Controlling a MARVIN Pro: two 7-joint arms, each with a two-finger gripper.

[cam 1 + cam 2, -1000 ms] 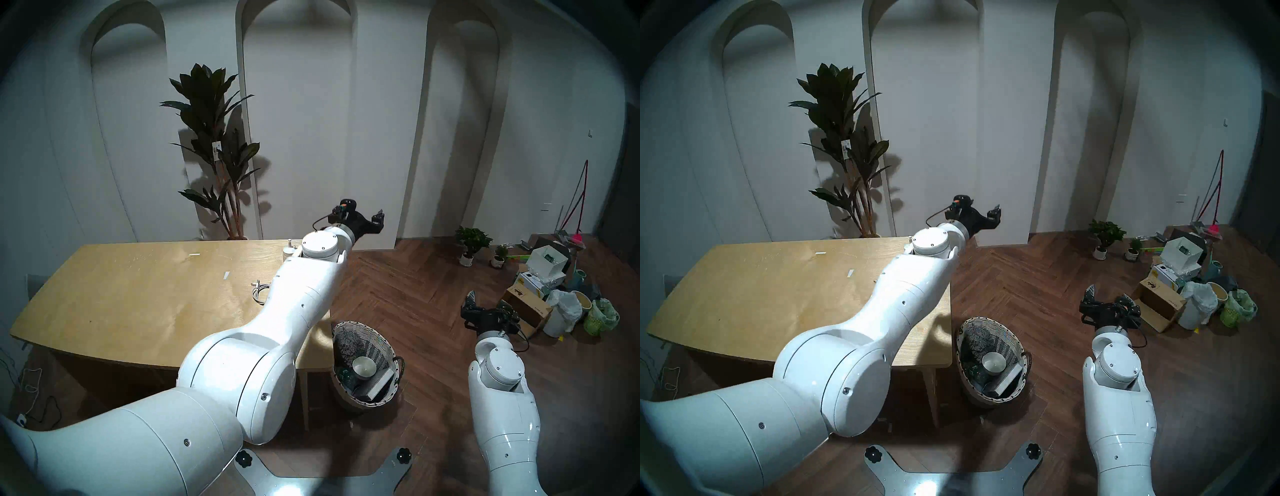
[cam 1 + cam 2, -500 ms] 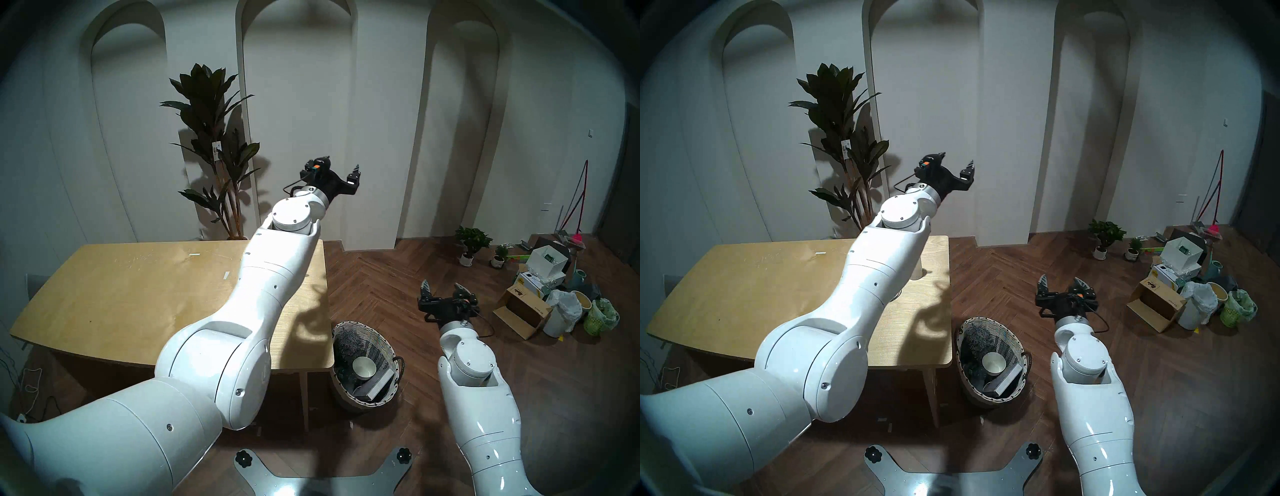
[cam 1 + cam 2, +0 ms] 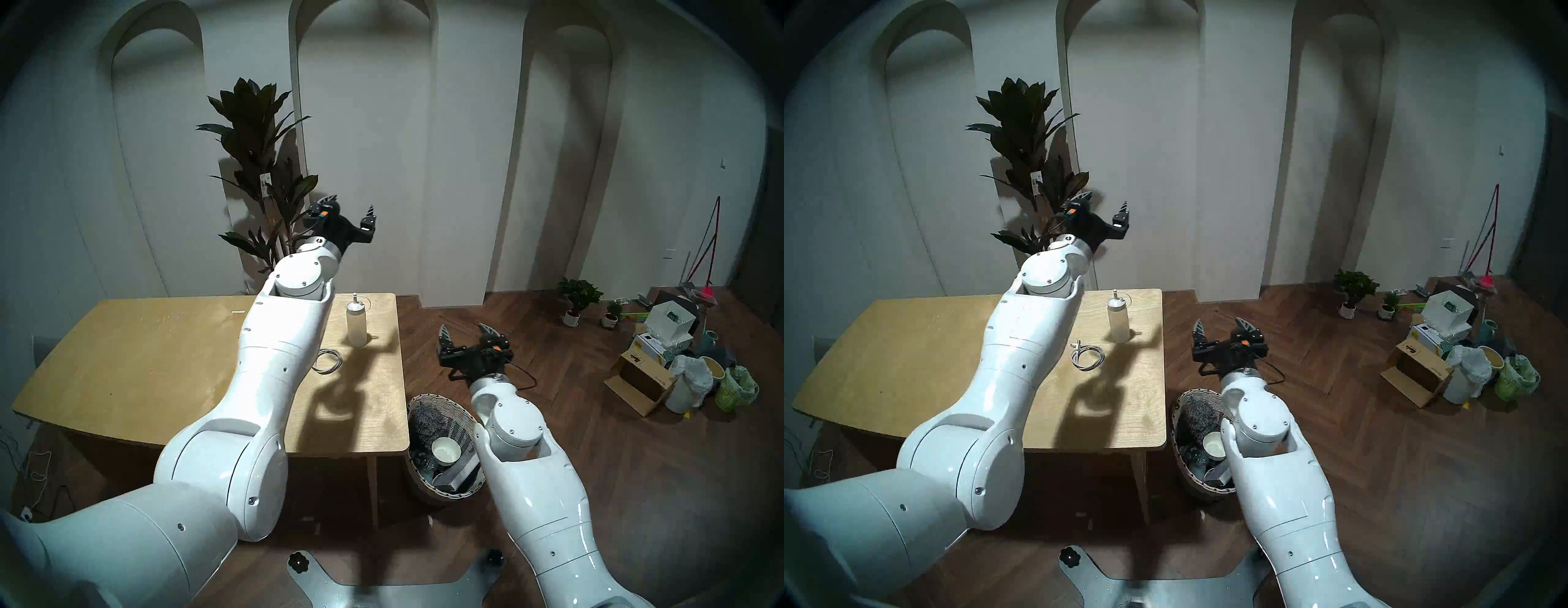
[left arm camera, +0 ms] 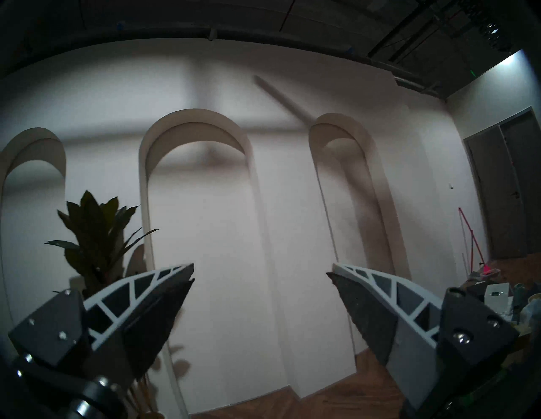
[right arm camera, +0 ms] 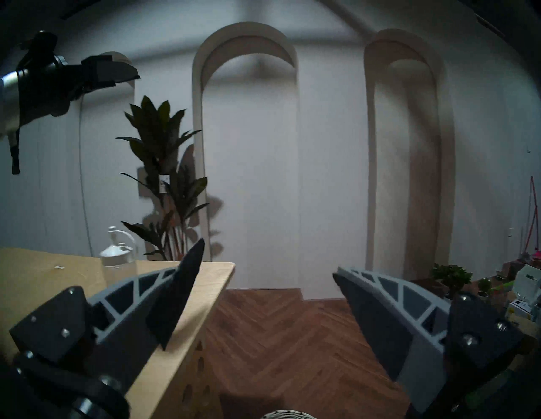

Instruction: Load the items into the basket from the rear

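Note:
A translucent white squeeze bottle [image 3: 356, 323] [image 3: 1118, 321] [image 5: 117, 259] stands upright near the wooden table's far right corner. A small coiled white cable [image 3: 329, 361] [image 3: 1086, 356] lies just in front of it, partly behind my left forearm. The wicker basket [image 3: 428, 400] [image 3: 1183, 405] sits on the floor by the table's right front leg and holds a white cup, a grey-white box and a grey fluffy thing. My left gripper [image 3: 350, 206] [image 3: 1105, 203] [image 4: 260, 270] hangs open and empty high above the table's far edge. My right gripper [image 3: 463, 329] [image 3: 1220, 325] [image 5: 268, 260] is open and empty, beyond the basket, right of the table.
A tall potted plant [image 3: 259, 178] stands behind the table against the arched wall. Boxes, bags, small plants and a lime-green mesh basket [image 3: 732, 388] crowd the floor at the far right. My right forearm covers part of the wicker basket's right side.
My left arm has swung up and to the left, uncovering the squeeze bottle and the cable. The right arm has moved left, towards the table and over the basket. Both grippers stayed open.

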